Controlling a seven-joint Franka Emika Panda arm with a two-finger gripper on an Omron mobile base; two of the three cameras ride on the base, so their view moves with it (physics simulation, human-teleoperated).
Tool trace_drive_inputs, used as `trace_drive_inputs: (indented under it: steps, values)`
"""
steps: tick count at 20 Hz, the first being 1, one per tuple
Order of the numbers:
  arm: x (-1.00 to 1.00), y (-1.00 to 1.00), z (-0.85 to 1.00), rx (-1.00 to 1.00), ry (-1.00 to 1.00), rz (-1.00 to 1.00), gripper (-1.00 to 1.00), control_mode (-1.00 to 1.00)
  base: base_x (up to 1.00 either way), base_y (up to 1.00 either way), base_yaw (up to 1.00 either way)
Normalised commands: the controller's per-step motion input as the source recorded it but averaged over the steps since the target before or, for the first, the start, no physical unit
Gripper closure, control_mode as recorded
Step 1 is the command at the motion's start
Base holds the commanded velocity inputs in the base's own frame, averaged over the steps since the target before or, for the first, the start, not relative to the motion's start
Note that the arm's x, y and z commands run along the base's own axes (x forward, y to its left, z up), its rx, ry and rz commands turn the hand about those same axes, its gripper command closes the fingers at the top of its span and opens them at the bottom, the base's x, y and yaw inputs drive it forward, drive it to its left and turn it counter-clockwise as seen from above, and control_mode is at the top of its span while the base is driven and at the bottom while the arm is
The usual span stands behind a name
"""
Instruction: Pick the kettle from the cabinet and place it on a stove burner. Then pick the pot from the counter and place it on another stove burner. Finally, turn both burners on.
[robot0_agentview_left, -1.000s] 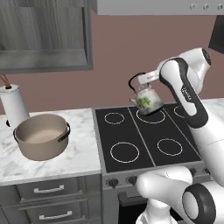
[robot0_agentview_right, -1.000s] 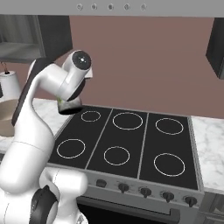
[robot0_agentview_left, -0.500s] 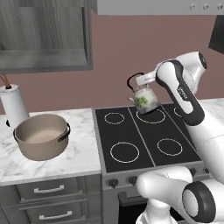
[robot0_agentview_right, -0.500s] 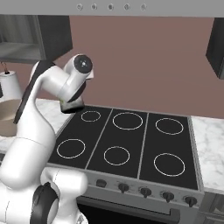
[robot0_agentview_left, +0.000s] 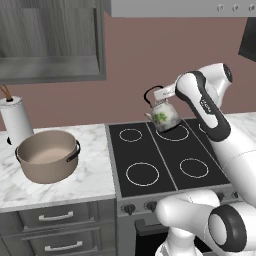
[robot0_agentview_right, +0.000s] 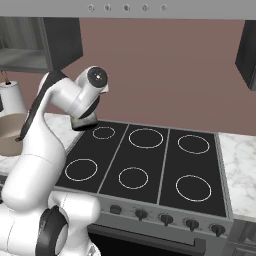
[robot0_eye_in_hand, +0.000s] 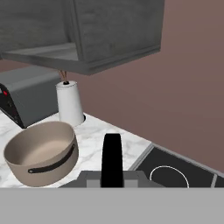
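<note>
- The robot's pincer (robot0_agentview_left: 159, 93) was closed on the thin black arched handle of the kettle (robot0_agentview_left: 165, 116), at the top of the arch.
- The small white floral kettle hung directly beneath the pincer, in the air above the black cooktop (robot0_agentview_left: 155, 157), tilted slightly, with its spout pointing toward the counter side.
- It was over the back of the cooktop, above the gap between the small rear ring (robot0_agentview_left: 130, 135) and the larger rear ring (robot0_agentview_left: 174, 133), touching neither.
- In the hand view, the kettle's black handle (robot0_eye_in_hand: 112, 159) rose as a dark vertical band at the bottom centre, right at the fingertips.
- The tan pot (robot0_agentview_left: 48, 155) sat on the white marble counter (robot0_agentview_left: 95, 170), left of the cooktop and well apart from the kettle.
- A white paper-towel roll (robot0_agentview_left: 15, 120) stood behind the pot.
- The dark grey wall cabinet (robot0_agentview_left: 50, 40) hung above the counter.
</note>
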Motion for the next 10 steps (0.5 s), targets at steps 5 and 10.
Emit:
trace_drive_inputs:
  steps: [5,10]
  values:
    - [0.16,0.00,-0.22,0.00,-0.03,0.04,1.00,-1.00,0.00,0.00,0.00]
    - [0.17,0.00,-0.28,0.01,-0.04,0.05,1.00,-1.00,0.00,0.00,0.00]
